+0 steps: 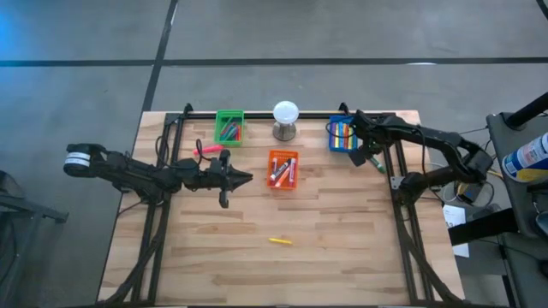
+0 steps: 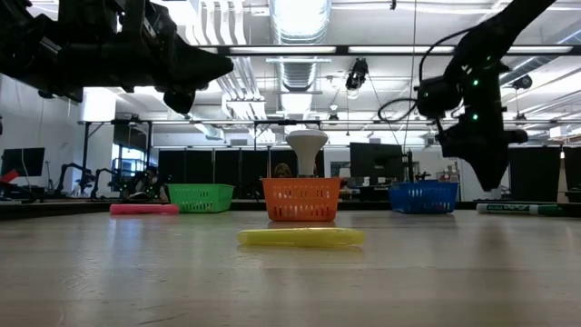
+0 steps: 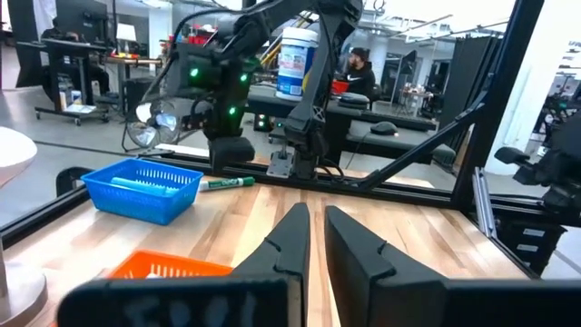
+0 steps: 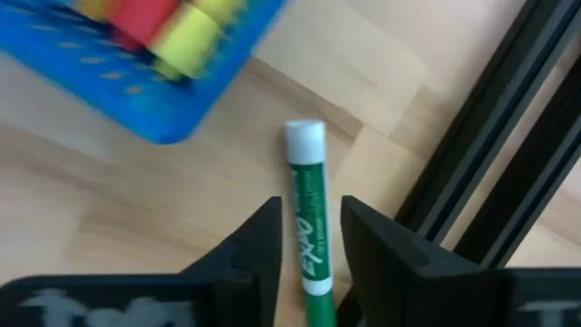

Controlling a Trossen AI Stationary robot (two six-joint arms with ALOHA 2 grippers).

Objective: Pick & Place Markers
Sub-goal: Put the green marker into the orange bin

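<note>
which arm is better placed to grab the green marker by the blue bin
Right. The right gripper hangs directly over the green marker, fingers open either side of it. The left gripper is across the table near the orange bin.

Pale wood table (image 1: pixel 342 248), perforated plastic blue bin (image 3: pixel 145 193)

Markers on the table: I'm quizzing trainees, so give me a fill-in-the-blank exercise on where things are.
1. The right hand hangs over a ___ marker beside the blue bin.
2. A lone ___ marker lies mid-table.
3. A ___ marker lies beside the green bin.

Missing: green; yellow; pink
</note>
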